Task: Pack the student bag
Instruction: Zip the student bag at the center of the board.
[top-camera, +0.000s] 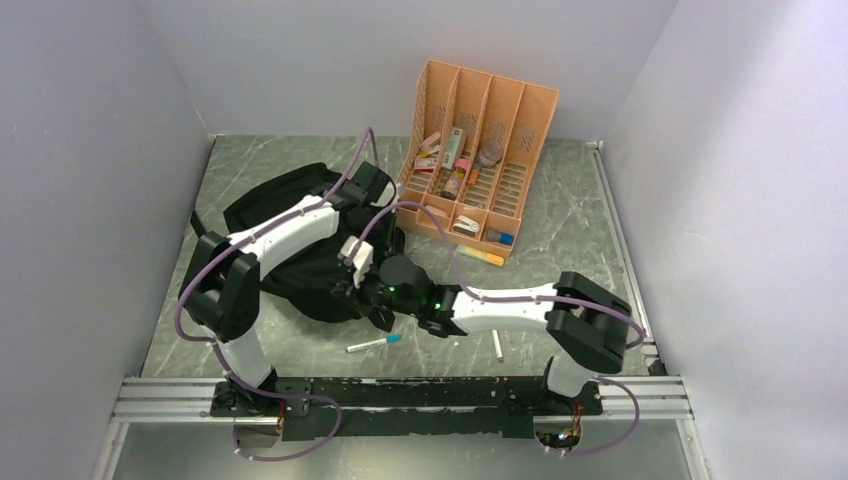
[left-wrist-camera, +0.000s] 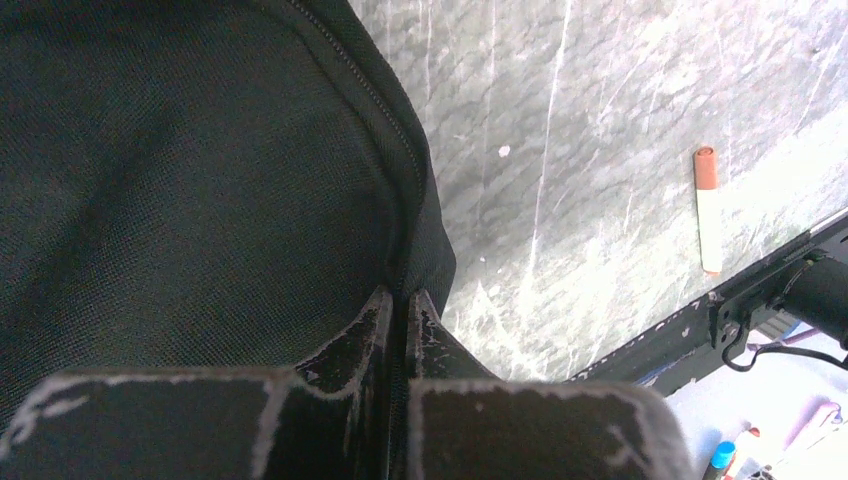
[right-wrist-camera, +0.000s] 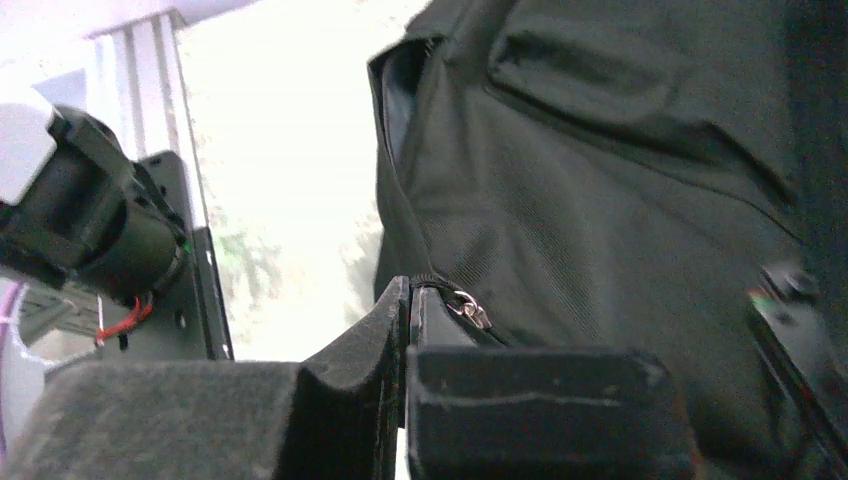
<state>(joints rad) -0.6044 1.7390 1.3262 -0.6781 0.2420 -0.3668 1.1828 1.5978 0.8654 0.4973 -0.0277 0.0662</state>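
Observation:
The student bag (top-camera: 290, 215), a large soft black backpack, lies left of the table's middle. In the left wrist view the bag (left-wrist-camera: 180, 170) fills the left side, and my left gripper (left-wrist-camera: 397, 297) is shut on its zippered edge seam. In the right wrist view my right gripper (right-wrist-camera: 408, 287) is shut on the bag's (right-wrist-camera: 600, 180) zipper edge, just beside a metal zipper pull (right-wrist-camera: 468, 309). In the top view the left (top-camera: 350, 288) gripper is at the bag's right edge, the right one over the bag's near part. The bag's inside is hidden.
An orange slotted desk organizer (top-camera: 520, 120) with small items stands at the back right. A yellow-orange marker (top-camera: 482, 256) lies in front of it. A blue-capped pen (top-camera: 373, 343) and a white marker (top-camera: 497, 345), also in the left wrist view (left-wrist-camera: 708, 210), lie near the front rail.

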